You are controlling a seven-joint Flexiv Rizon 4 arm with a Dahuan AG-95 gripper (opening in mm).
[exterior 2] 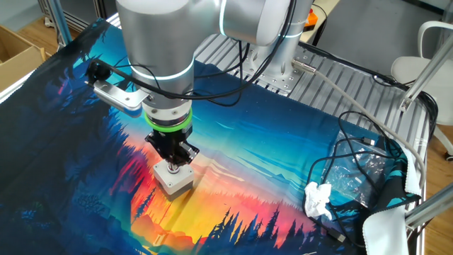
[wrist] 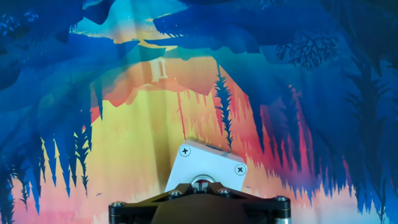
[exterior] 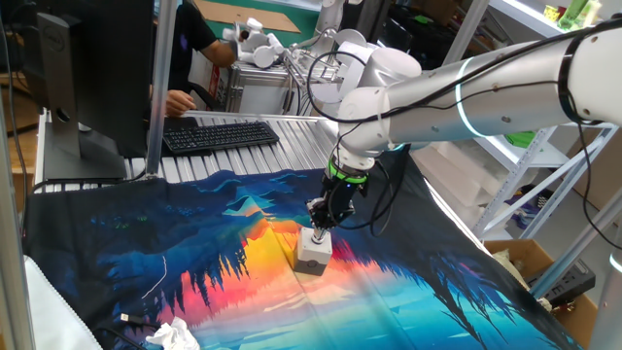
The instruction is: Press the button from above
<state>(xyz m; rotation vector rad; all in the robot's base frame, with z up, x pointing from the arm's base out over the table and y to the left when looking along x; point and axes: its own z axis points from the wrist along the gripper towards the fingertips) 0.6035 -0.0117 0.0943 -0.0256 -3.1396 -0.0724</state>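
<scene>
**Nearly down on the button – finish the press straight**

Left first: monitor (exterior: 97,68) and keyboard (exterior: 220,134) sit at the back of the table, person's hand (exterior: 177,99) by the keys, well apart from the work. Printed cloth (exterior: 146,233) covers the table; crumpled white tissue (exterior: 173,336) lies at its near edge.

Centre: the button (exterior: 314,250), light grey box housing, stands upright on the orange part of the cloth. Gripper (exterior: 321,226) hangs directly above it, fingertips at or just touching the box top. In the other fixed view the gripper (exterior 2: 174,161) hides the cap. Hand view shows the housing top (wrist: 208,167) with two corner screws, a round cap edge just visible under the hand's own body. Fingers are pressed together.

Right: arm (exterior: 466,97) reaches in from that side; cables (exterior 2: 354,159) lie near the cloth's edge.

Judgement: descent almost complete. To do it well, keep the tool vertical and centred on the cap, push down slowly and only a short way. The box is loose on the cloth, so an off-centre push could tip or slide it.
</scene>
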